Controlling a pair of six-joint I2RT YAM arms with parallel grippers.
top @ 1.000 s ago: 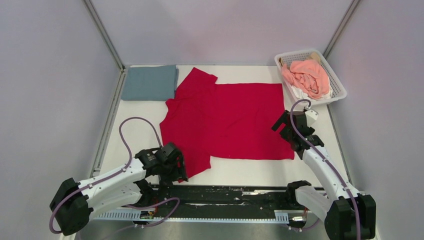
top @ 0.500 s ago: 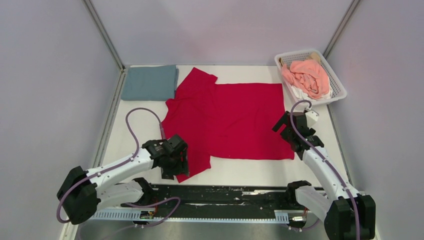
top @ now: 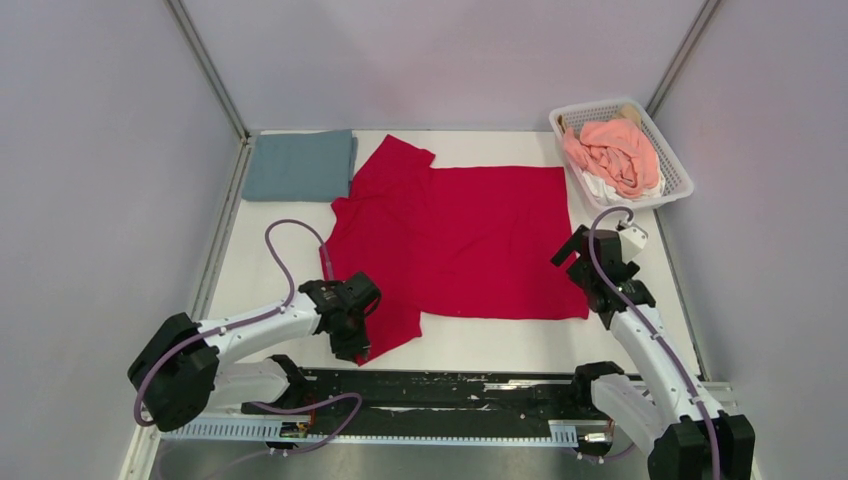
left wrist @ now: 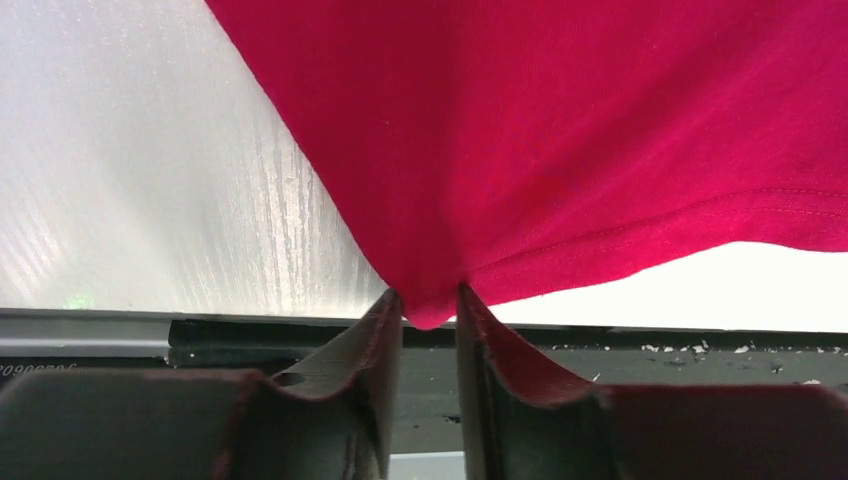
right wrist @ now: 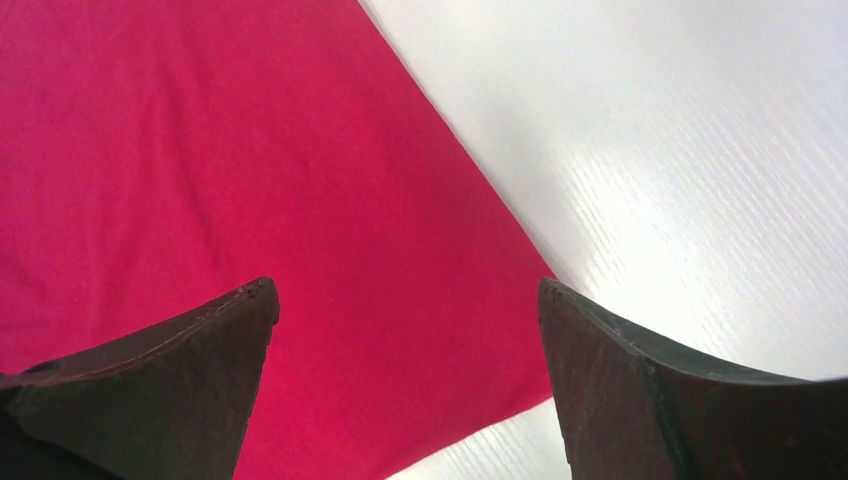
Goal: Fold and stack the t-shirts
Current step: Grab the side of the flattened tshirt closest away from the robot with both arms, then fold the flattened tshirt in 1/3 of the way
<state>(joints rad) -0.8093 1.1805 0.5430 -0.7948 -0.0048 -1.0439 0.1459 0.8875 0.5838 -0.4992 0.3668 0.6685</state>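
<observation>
A bright red t-shirt point(top: 460, 240) lies spread flat in the middle of the white table, one sleeve pointing to the far left. My left gripper point(top: 362, 352) sits at its near-left corner, and in the left wrist view the left gripper point(left wrist: 430, 305) has narrowed on the tip of the red t-shirt point(left wrist: 560, 130), which fills the gap between the fingertips. My right gripper point(top: 580, 282) hovers over the near-right corner. In the right wrist view the right gripper point(right wrist: 405, 290) stands wide open above the red t-shirt point(right wrist: 250, 170). A grey-blue t-shirt point(top: 300, 165) lies folded at the far left.
A white lattice basket point(top: 682, 180) at the far right holds a crumpled salmon-pink t-shirt point(top: 615, 155) on top of a white one point(top: 600, 186). A black rail point(top: 450, 385) runs along the near table edge. Grey walls close in on both sides.
My left gripper has stayed at the red shirt's near-left corner and narrowed on its tip. The right gripper has shifted slightly over the near-right corner and stayed open.
</observation>
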